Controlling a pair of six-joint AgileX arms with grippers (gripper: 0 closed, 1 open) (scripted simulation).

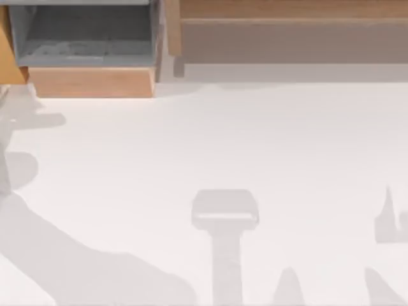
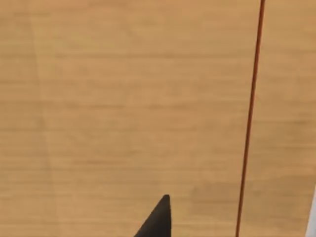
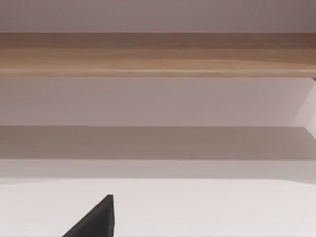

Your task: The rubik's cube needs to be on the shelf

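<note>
Looking down from above, a pale tabletop stretches bare except for soft arm shadows. At its far edge, right of centre, runs the shelf, a light-wood board with a grey-brown front face. Left of it sits a grey-lined box compartment. I cannot find the rubik's cube, so its place is unknown. One dark fingertip of the left gripper hangs before plain wood; whether either gripper is open cannot be told. A cube like this is likely light, rigid and smooth-faced; flat opposite faces should suit gripping.
</note>
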